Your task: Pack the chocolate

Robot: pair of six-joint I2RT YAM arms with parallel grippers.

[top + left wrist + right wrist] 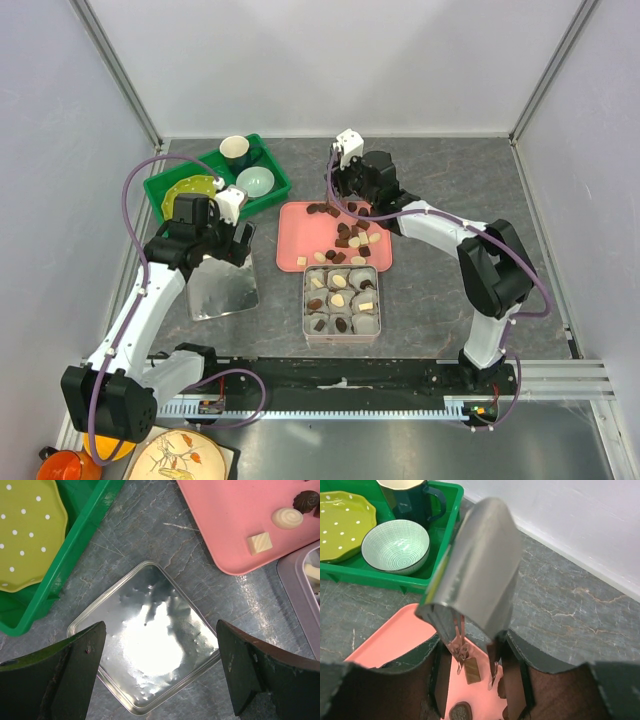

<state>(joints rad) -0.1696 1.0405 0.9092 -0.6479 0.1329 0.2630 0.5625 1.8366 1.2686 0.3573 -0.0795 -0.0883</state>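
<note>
Loose chocolate (350, 238), dark brown and cream-white, lies on the pink tray (298, 225). More pieces sit in grey paper cups inside the square tin (304, 305). My right gripper (476, 680) is shut on metal tongs (475, 565). The tong tips stand slightly apart on either side of a brown rectangular piece (472, 670) on the tray, with a dark round piece (461, 712) just below. My left gripper (160, 665) hangs open over the shiny tin lid (150, 645), holding nothing. In the left wrist view, a white square piece (260, 542) and a white swirl piece (288, 517) show on the tray's corner.
A green bin (160, 195) at the back left holds a yellow dotted plate (190, 192), a pale bowl (255, 181) and a dark mug (237, 150). The tin lid (222, 290) lies left of the tin. White walls close in the back and sides.
</note>
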